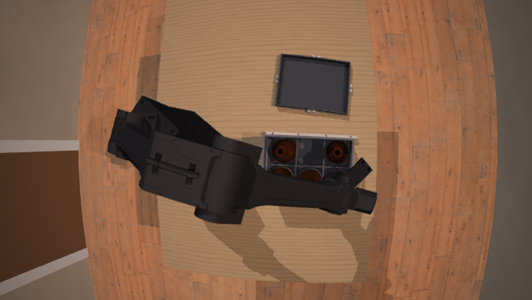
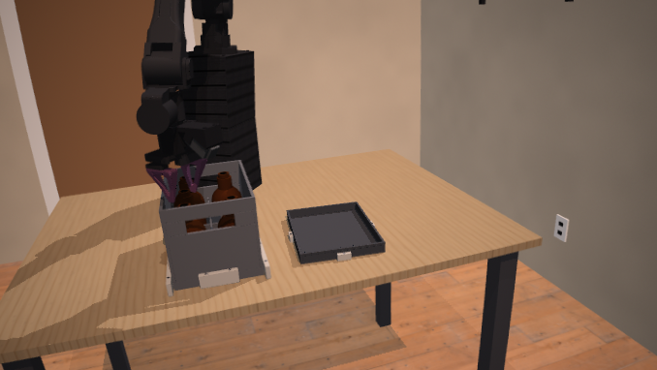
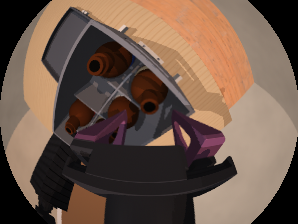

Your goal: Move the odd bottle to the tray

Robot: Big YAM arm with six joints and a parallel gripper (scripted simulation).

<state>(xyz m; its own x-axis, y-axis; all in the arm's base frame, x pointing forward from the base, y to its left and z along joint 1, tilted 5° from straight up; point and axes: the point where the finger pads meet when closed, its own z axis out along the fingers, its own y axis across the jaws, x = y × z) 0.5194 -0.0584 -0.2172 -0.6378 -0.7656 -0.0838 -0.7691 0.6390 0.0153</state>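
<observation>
The grey crate holds five brown bottles, all in its compartments. My gripper is open and empty, its purple fingers reaching down at the crate's end. In the wrist view the mouth of one end bottle shows between the fingertips; I cannot tell how deep they reach beside its neck. Another end bottle stands beside it. The middle bottle is close to one finger. The far-end bottles are partly hidden. I cannot tell which neck differs. The tray is empty.
The arm covers part of the crate in the top view. One middle compartment on the tray side holds no bottle. The crate's walls and dividers stand close around the bottles. The tray has a low raised rim and lies beside the crate.
</observation>
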